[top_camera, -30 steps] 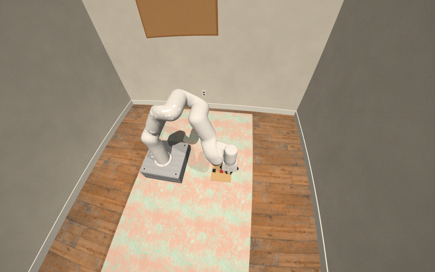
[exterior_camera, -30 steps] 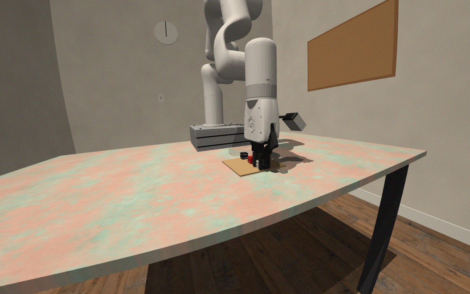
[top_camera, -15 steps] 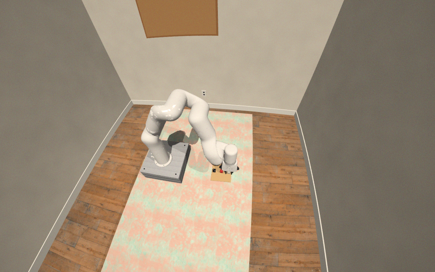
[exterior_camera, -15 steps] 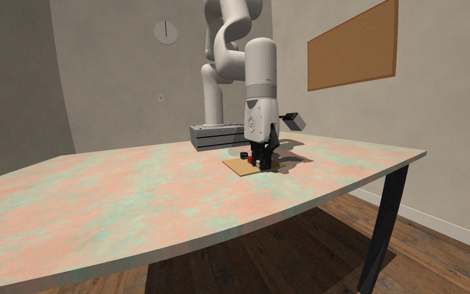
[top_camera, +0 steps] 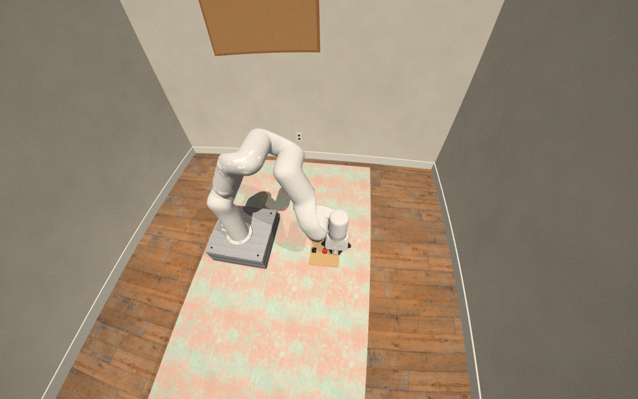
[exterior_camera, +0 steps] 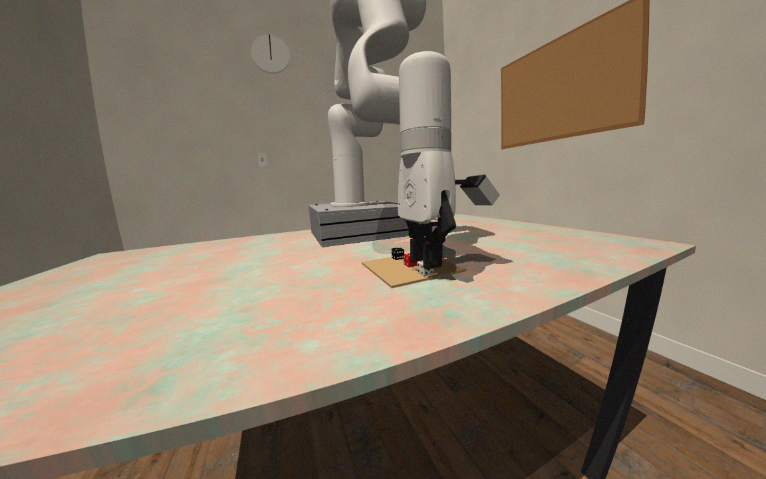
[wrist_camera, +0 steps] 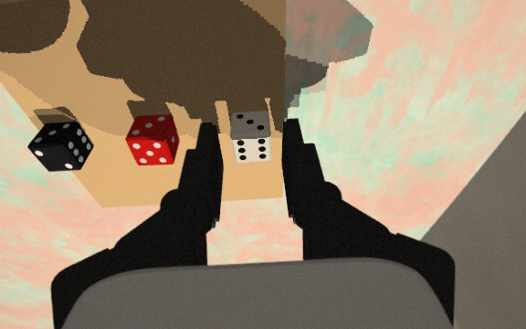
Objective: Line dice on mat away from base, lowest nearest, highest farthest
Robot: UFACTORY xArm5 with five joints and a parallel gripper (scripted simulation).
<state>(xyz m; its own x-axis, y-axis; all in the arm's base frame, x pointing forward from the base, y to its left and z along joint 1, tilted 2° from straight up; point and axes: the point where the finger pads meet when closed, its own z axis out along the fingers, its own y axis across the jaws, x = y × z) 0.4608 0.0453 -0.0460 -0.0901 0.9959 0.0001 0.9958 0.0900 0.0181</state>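
Observation:
A tan mat (wrist_camera: 121, 183) lies on the table. Three dice stand in a row on it. The black die (wrist_camera: 60, 145) is at the mat's left edge in the wrist view; I cannot tell if it is wholly on the mat. The red die (wrist_camera: 152, 139) is in the middle. The white die (wrist_camera: 250, 137) shows three pips on top. My gripper (wrist_camera: 251, 143) is down at the mat, its fingers on either side of the white die with a small gap on each side, open. In the side view the gripper (exterior_camera: 427, 262) stands over the white die (exterior_camera: 425, 269).
The robot's grey base block (exterior_camera: 356, 221) stands behind the mat (exterior_camera: 412, 271). The table's right edge (exterior_camera: 612, 273) is a little beyond the mat. The overhead view shows the mat (top_camera: 324, 257) just right of the base (top_camera: 243, 240).

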